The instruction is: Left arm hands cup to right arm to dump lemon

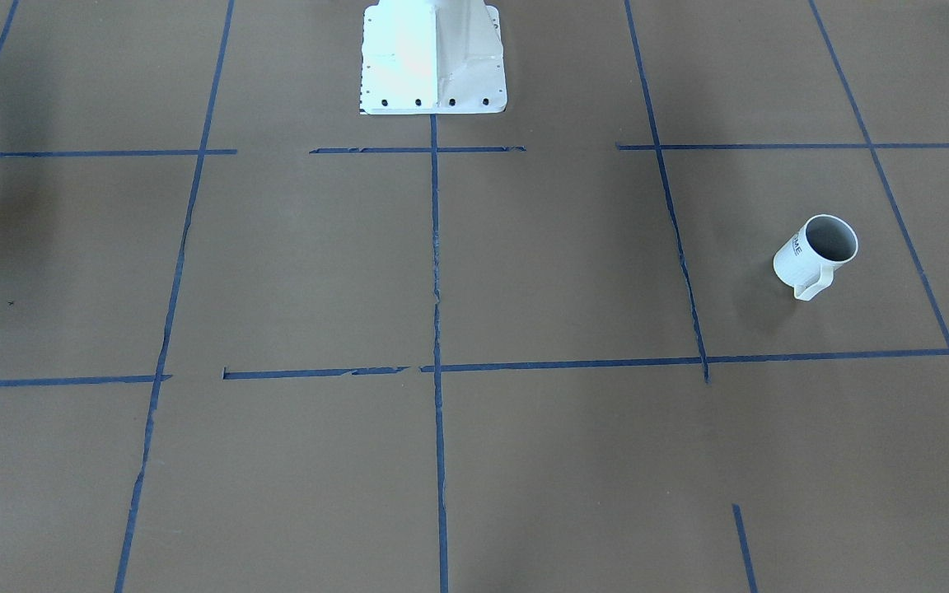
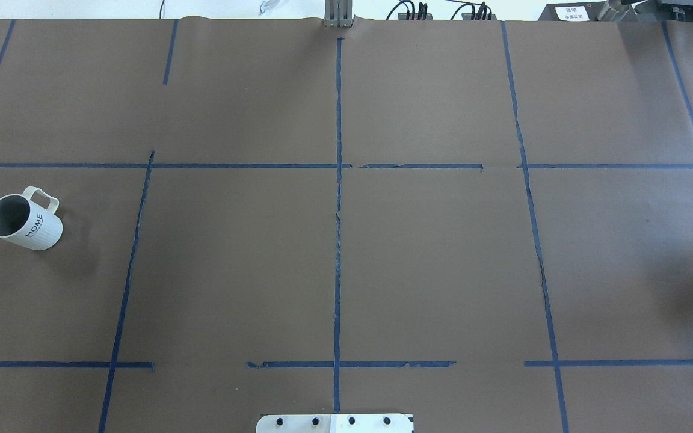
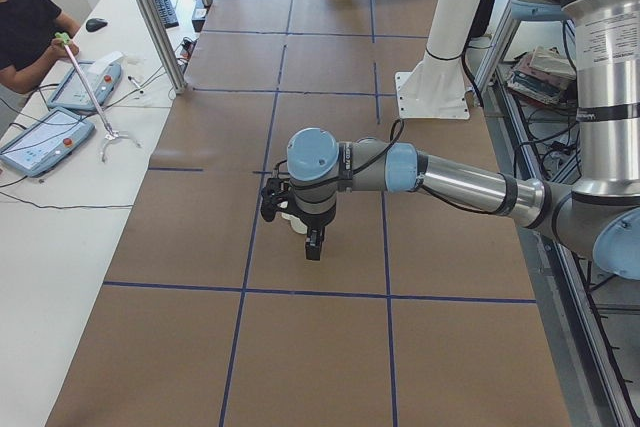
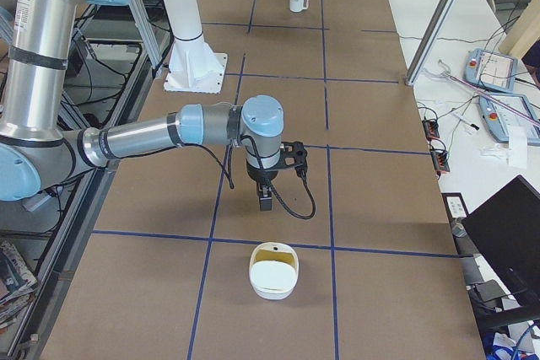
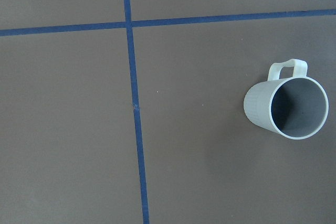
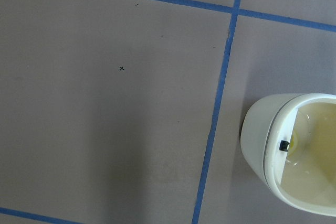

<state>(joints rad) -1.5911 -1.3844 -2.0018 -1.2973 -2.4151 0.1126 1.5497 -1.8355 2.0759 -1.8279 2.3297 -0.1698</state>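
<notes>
Two arms reach out high over the brown worktop (image 2: pixel 431 258), crossed by blue tape lines (image 2: pixel 338 240); the cup (image 2: pixel 21 224) stands upright at the 9 o'clock edge of the overhead view, mouth open, grey inside, "HOME" on its side, handle toward 1 o'clock. The left arm (image 3: pixel 450 179) hangs its left end effector (image 3: pixel 313 245) pointing down near the cup, not holding it; released or clenched, I cannot tell from the side. In the left wrist view the cup sits at 3 o'clock. Well apart, the right arm (image 4: pixel 152 139) holds its right end effector (image 4: pixel 265 202) above bare paper, its state likewise impossible to tell; a white tub (image 4: pixel 273 271) with a pale yellow inside rests at its 6 o'clock.
</notes>
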